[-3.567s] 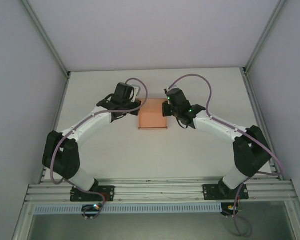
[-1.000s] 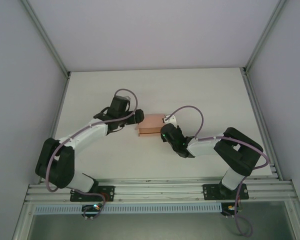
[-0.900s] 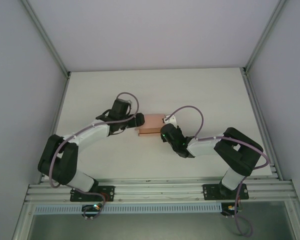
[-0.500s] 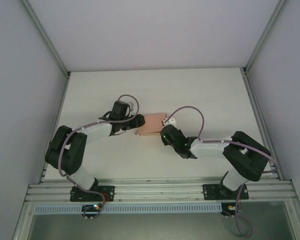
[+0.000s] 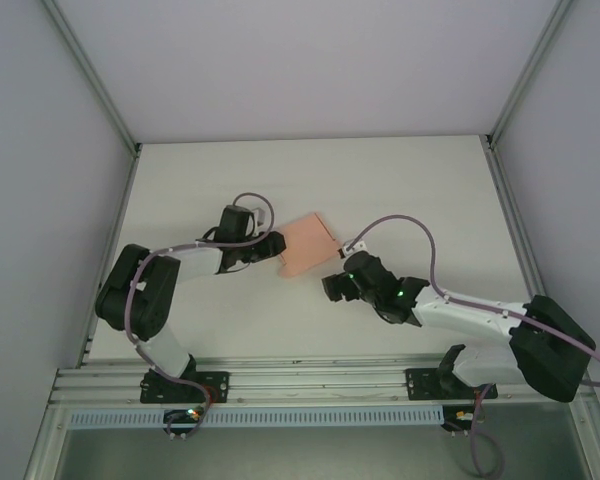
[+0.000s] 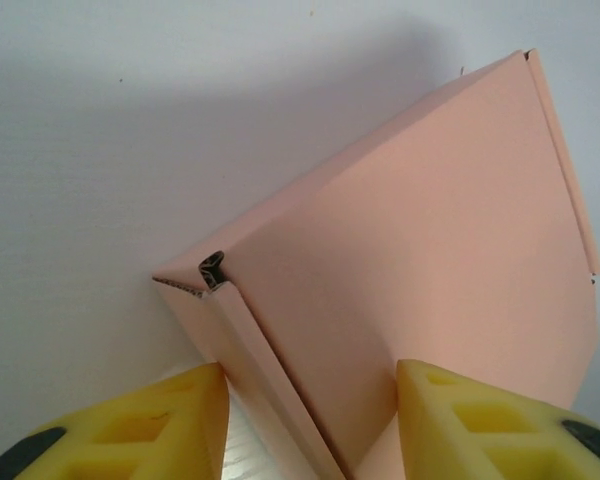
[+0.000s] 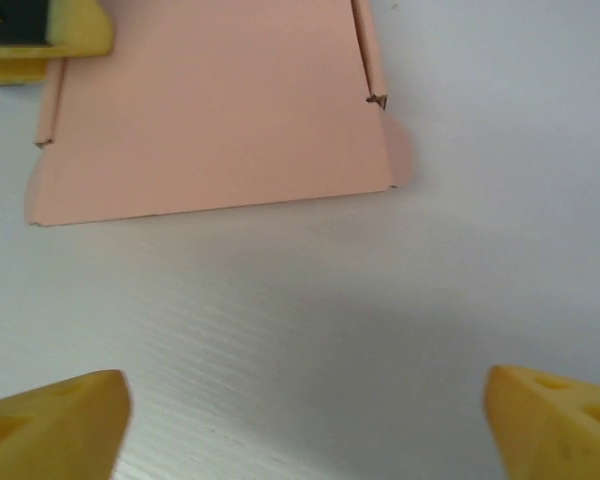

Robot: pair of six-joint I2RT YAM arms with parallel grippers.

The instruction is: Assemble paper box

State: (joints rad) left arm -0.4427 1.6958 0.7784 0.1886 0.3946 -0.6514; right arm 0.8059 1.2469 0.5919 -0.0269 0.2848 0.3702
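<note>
At left-centre of the white table (image 5: 230, 180), top view: left gripper (image 5: 272, 246) lies low, tips against the left edge of the paper box (image 5: 308, 243). Left wrist view: jaws partly spread, one yellow finger (image 6: 155, 420) each side of the box's near corner, and a folded flap edge runs down between them. A sliver of bare table shows between the left finger and the flap; the right finger overlaps the pink top panel, but I cannot tell whether it presses on it. The box is salmon-pink, not fully shut, and sits near table centre, turned at an angle to the table edges. I cannot tell whether it lies flat or tips up on one side. Right of the box and nearer the bases: right gripper (image 5: 335, 287), jaws spread wide, nothing between them. Right wrist view: bare table lies between its two yellow tips, and the box is ahead of them, clearly apart. One yellow tip of the left gripper meets the box's far-left corner.
</note>
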